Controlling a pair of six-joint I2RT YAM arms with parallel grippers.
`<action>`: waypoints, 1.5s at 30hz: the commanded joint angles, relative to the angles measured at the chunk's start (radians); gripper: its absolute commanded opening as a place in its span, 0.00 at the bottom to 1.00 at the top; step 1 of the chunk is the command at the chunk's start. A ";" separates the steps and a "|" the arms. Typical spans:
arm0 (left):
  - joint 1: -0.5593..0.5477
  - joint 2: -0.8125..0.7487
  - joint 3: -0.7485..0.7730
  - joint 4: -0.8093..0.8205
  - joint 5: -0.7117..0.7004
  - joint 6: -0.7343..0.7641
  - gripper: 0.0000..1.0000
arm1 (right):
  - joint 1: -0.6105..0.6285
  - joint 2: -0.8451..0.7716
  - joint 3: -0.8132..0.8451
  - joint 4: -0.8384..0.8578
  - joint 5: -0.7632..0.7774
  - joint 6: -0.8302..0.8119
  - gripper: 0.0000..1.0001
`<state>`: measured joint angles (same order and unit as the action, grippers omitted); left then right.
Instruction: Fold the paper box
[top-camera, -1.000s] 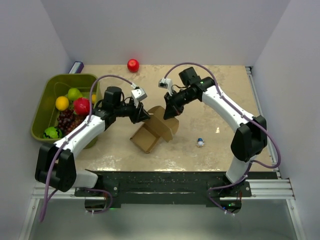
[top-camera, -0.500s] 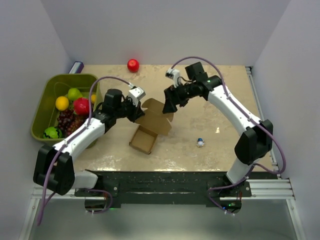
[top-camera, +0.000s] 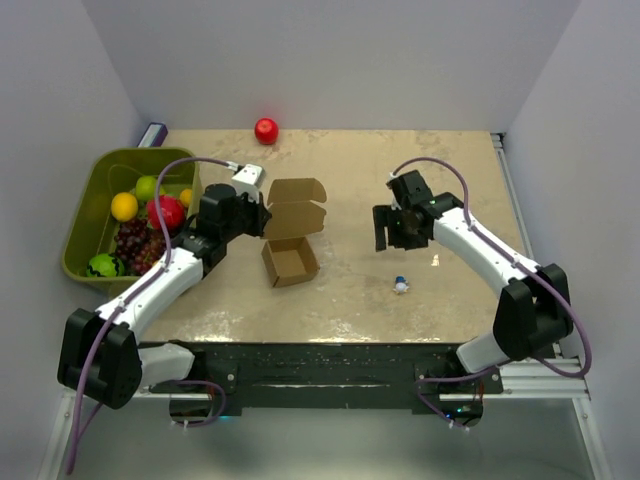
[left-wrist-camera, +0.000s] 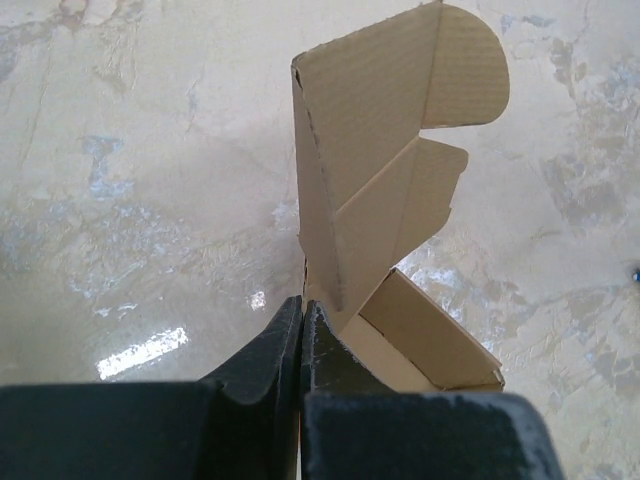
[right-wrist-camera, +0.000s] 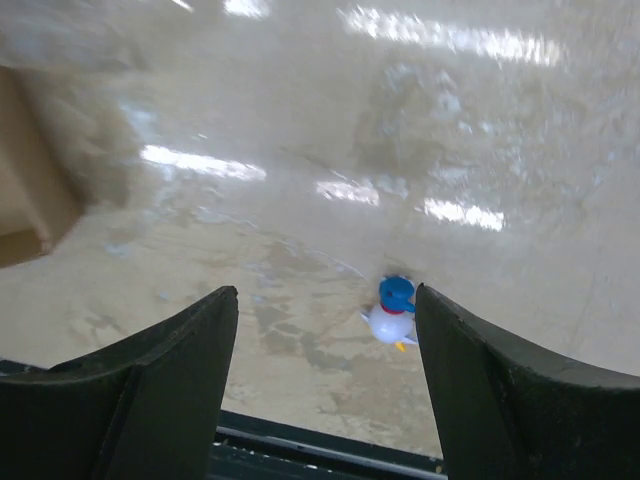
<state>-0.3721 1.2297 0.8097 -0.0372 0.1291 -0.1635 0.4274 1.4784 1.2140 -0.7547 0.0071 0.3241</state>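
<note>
The paper box (top-camera: 290, 260) is brown cardboard, a small open tray on the table with its lid (top-camera: 293, 207) raised behind it. In the left wrist view the lid (left-wrist-camera: 380, 170) stands upright over the tray, and its edge runs down into my left gripper (left-wrist-camera: 301, 305), which is shut on it. From above, my left gripper (top-camera: 262, 222) sits at the box's left side. Off to the right of the box, my right gripper (top-camera: 392, 232) is open and touches nothing. Between its fingers (right-wrist-camera: 325, 295) a small blue and white toy shows on the table, with a corner of the box (right-wrist-camera: 30, 190) at far left.
A green bin (top-camera: 75, 215) of fruit stands at the left edge. A red ball (top-camera: 266, 130) lies at the back. A small blue and white toy (top-camera: 401, 285) (right-wrist-camera: 390, 312) lies below the right gripper. A purple item (top-camera: 153, 134) sits in the back left corner.
The right gripper let go of the box, opened and pulled away to the right. The box turned and settled on the table with its lid up, the left gripper still holding it.
</note>
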 joint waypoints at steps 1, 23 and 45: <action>0.007 -0.021 -0.001 0.057 -0.020 -0.057 0.00 | 0.008 0.006 -0.063 -0.002 0.128 0.085 0.74; 0.007 -0.036 -0.007 0.051 -0.016 -0.051 0.00 | -0.010 0.158 -0.287 0.161 0.113 0.141 0.46; 0.007 0.046 -0.006 0.172 0.225 0.019 0.00 | 0.025 -0.170 -0.156 0.194 0.010 -0.022 0.00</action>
<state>-0.3706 1.2362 0.7925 0.0406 0.2375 -0.1799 0.4198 1.4883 0.9691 -0.6495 0.0872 0.3836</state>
